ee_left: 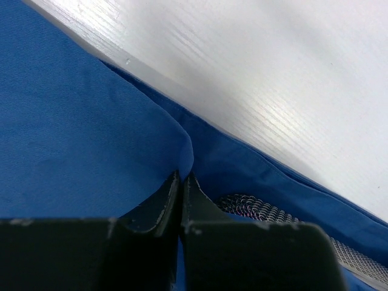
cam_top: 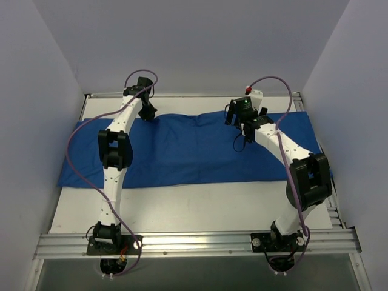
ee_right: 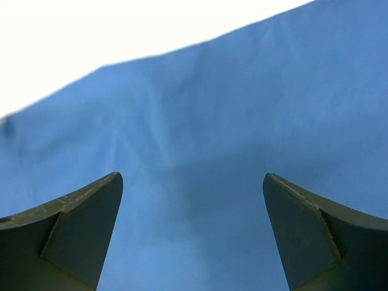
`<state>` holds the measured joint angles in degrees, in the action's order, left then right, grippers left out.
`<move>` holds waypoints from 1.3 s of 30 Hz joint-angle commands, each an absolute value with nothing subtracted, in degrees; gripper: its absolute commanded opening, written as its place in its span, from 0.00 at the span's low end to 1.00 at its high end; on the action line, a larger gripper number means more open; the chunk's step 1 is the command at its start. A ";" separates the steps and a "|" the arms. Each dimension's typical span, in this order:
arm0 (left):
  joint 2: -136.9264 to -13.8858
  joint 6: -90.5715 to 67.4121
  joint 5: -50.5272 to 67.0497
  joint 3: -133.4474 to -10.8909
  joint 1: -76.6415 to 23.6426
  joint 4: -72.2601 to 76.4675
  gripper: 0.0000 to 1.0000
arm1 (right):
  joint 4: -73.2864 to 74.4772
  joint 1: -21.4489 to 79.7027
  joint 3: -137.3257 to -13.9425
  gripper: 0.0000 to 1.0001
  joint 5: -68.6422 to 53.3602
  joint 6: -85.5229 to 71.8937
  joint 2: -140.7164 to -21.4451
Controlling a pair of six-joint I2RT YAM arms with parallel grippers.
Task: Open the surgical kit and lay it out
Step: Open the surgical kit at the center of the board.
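A: Looking for the cloth [cam_top: 200, 151]. Found where?

B: Spread over the far half of the table [cam_top: 194, 209], running from 9 o'clock to 3 o'clock in the overhead view. Laid as one long strip, longer side to side than front to back. Wrinkled along the far hem; bare white table at 6 o'clock.

A: And the left gripper [ee_left: 182, 177]?

B: Down at 11 o'clock on that cloth, right at the far hem. Pinched narrow, fingers all but touching, with a rounded fold of the cloth caught at the tips.

A: Anything under that fold?

B: Yes, going by the left wrist view: a patch of the tray [ee_left: 262, 211], silver wire mesh, peeking out at 4 o'clock from the tips, otherwise covered in blue. White table beyond, at 1 o'clock.

A: And the right gripper [ee_right: 193, 177]?

B: Hanging at 1 o'clock over the cloth, near the far hem, well apart from the left one. Spread wide, gripping nothing, just smooth blue between the two fingers. Touching the cloth or hovering: cannot tell.
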<state>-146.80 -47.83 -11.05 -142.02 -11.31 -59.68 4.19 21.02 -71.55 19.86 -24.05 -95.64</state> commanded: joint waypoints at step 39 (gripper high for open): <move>-140.80 -42.36 -10.37 -142.29 -11.34 -59.85 0.02 | 20.83 12.75 -115.93 0.72 17.23 -32.61 -136.23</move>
<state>-145.82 -43.13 -10.22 -141.99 -11.31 -59.77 16.38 13.17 -114.39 16.01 -32.97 -136.40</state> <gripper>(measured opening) 0.087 0.743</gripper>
